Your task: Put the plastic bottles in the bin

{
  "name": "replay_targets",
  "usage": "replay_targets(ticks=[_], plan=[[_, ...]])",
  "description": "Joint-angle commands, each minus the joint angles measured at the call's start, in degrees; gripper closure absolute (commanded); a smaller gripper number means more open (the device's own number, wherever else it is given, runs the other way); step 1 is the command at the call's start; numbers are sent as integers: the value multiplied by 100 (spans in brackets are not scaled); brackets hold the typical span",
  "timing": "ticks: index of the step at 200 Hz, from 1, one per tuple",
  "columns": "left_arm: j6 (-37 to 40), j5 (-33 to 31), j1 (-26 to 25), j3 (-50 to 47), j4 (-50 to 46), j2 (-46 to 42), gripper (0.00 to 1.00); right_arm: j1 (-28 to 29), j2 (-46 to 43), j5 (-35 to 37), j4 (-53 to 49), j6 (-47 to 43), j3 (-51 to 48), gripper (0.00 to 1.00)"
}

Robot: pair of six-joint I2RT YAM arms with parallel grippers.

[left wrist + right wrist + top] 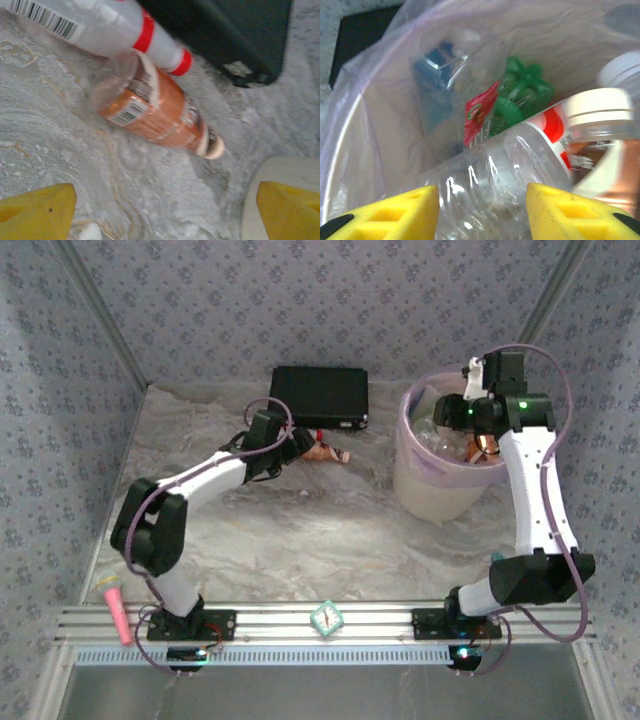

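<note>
Nearest the lens in the left wrist view: the yellow fingers (37, 210) of the left end effector (165, 210), spread wide with only bare marbled grey-white desk (60, 140) between them. Just beyond the gap, an orange-brown plastic bottle with a cream cap (155, 112), lying on its side on the desk. Touching its base end, a white plastic bottle with red bands and a barcode (100, 25), also lying down. Past both, a flat black rectangular case (225, 35).

From above, the left end effector (290, 445) low over the desk (300, 530), with the orange-brown bottle (325, 453) just beside it and the black case (320, 395) behind.

Right end effector (482, 210) parted as well, gripping nothing, poised over the round cream-white bin lined with a translucent pink-lavender bag (370, 125). Directly below the gap, a crumpled clear plastic bottle (485, 175). Deeper in the bin, a green plastic bottle (520, 95) and a clear bottle with a blue label (437, 75). To the right, a white-capped bottle (600, 115).

From above, the right end effector (478, 440) over the bin (410, 480), well apart from the two bottles on the desk.
</note>
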Motion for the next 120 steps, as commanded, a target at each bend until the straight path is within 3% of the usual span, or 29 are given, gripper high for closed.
replay_targets(ticks=[1,44,91,120], plan=[[-342,-256,38,339,29,271,4,-253,-399,147,-212,78,312,47],[-1566,-544,41,569,467,948,2,-281,-879,-36,-133,36,280,46],[-2104,-605,-12,680,710,1359,3,-315,-1347,-300,-251,40,143,46],[-2344,-1228,-129,587,857,1407,7,-317,-1517,-382,-206,105,8,45]])
